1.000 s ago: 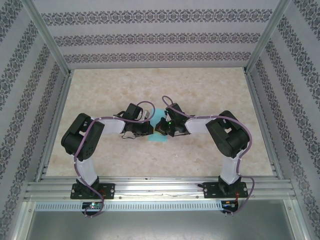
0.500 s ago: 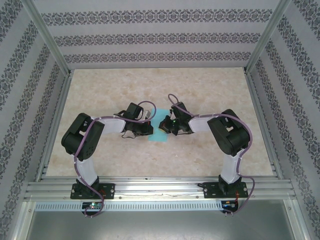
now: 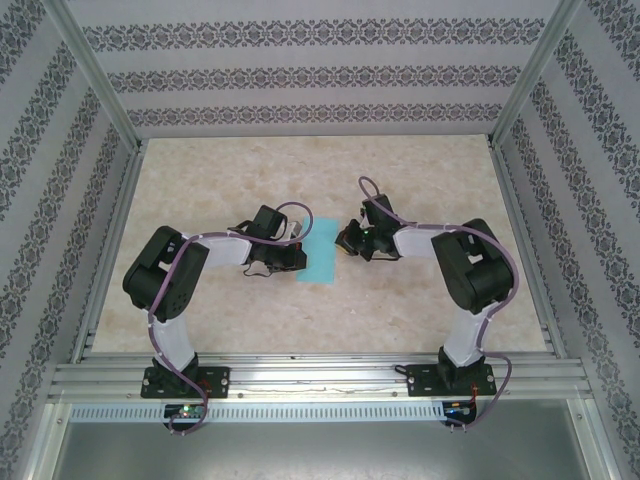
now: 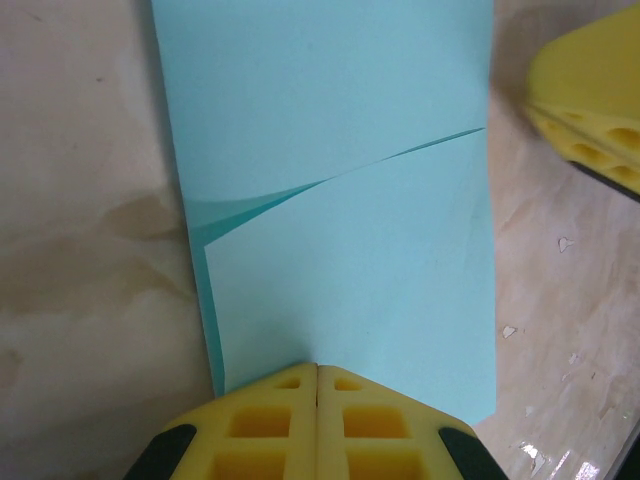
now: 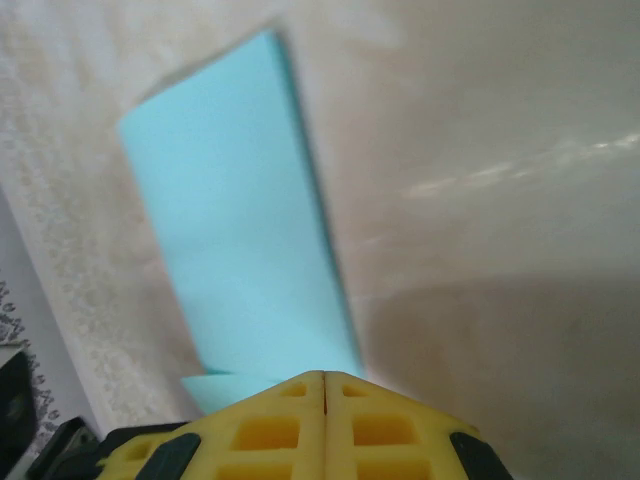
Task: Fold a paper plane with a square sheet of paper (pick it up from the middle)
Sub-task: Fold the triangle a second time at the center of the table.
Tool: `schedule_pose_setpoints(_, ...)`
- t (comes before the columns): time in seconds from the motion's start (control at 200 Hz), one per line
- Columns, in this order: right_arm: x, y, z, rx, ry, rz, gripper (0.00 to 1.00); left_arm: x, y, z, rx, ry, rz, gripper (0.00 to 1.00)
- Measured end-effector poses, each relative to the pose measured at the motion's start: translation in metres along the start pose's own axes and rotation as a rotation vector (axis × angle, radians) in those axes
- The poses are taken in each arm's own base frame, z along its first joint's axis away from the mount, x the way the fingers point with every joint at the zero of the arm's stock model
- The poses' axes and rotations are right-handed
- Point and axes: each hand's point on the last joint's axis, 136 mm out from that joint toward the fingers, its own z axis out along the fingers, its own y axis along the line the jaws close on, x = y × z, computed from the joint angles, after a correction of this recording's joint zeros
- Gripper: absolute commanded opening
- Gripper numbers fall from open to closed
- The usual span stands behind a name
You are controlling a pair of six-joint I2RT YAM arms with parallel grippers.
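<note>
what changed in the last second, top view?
The right gripper pulled off the square sheet of paper toward its own side, shut and holding nothing. The left gripper stayed shut at the sheet's left edge, and the folded sheet has not moved.

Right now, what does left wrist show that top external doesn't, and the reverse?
Left wrist: a diagonal flap edge runs across the paper, lifting slightly at one end. The left gripper is shut, with its tips at the paper's near edge.
Top external: the left arm and right arm are seen whole, inside the patterned walls. The right gripper is just beside the paper's right edge.
Both: the folded paper lies flat on the table with the left gripper at its edge.
</note>
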Motion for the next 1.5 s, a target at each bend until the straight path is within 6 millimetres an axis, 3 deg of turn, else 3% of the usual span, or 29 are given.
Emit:
schedule_pose_setpoints(0.13,0.016,0.029,-0.002,-0.043,0.015,-0.073,0.0,0.0,0.0,0.0,0.0,0.0,0.0,0.04)
schedule_pose_setpoints(0.22,0.029,0.035,0.004,-0.049,0.038,-0.095,0.0,0.0,0.0,0.0,0.0,0.0,0.0,0.04)
schedule_pose_setpoints(0.52,0.026,0.0,0.021,0.028,0.064,-0.037,0.0,0.002,0.0,-0.002,-0.011,0.019,-0.004,0.04)
schedule_pose_setpoints(0.729,0.022,-0.006,0.02,0.035,0.059,-0.028,0.0,0.0,-0.004,-0.006,-0.024,0.037,-0.016,0.09)
schedule_pose_setpoints(0.954,0.022,-0.006,0.02,0.032,0.062,-0.026,0.0,-0.02,-0.041,-0.02,0.028,-0.011,0.018,0.09)
schedule_pose_setpoints(1.144,0.022,-0.006,0.02,0.027,0.06,-0.028,0.0,-0.02,-0.069,-0.011,0.059,0.003,0.052,0.07)
schedule_pose_setpoints(1.504,0.022,-0.006,0.02,0.026,0.06,-0.029,0.0,0.0,-0.028,0.022,-0.044,0.071,-0.011,0.07)
